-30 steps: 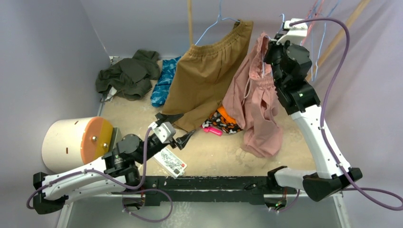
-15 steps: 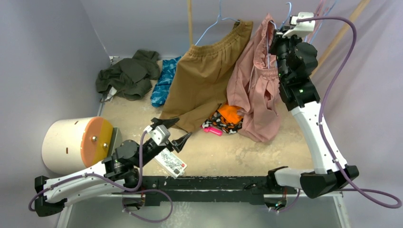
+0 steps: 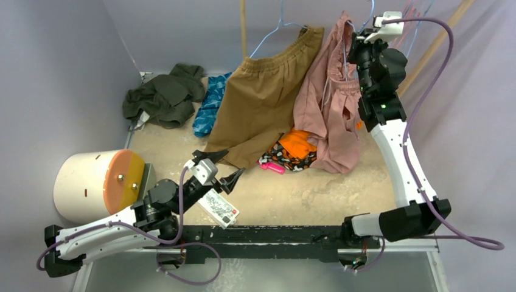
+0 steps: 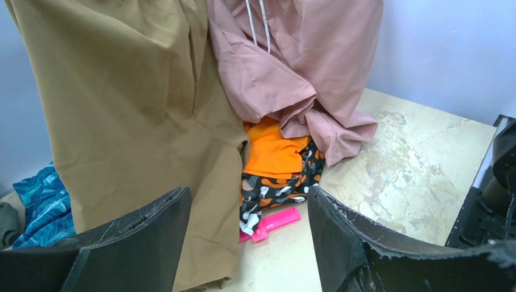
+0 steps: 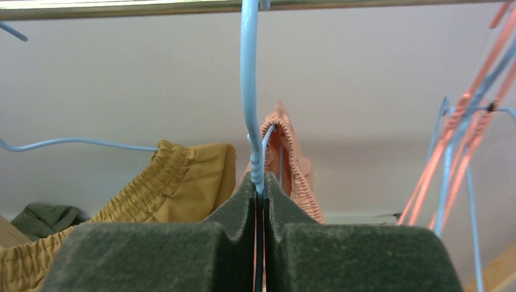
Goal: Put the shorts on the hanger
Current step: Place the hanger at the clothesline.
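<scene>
Black jaws of the left gripper stand spread and empty, well above the near-left part of the table, taking no part in the step. To its right and farther off, the tan-brown shorts hang on a blue hanger of their own, and the orange garment lies bunched at their foot. Right of these hang the shorts, dusty pink, their gathered waistband threaded on the hanger and their lower hem resting on the orange garment and the table. The right gripper, at far right, is pressed together on the twisted wire neck just below the hook. The hook rises to the rail at the upper edge of the wrist view; whether it is seated there cannot be told. The step in hand appears to be hanging the loaded hanger. It would go best with the pinch kept firm, the hanger level so the waistband cannot slide off, the hook carried over the rail and lowered until it bears weight before release, clear of the pink hangers at right.
</scene>
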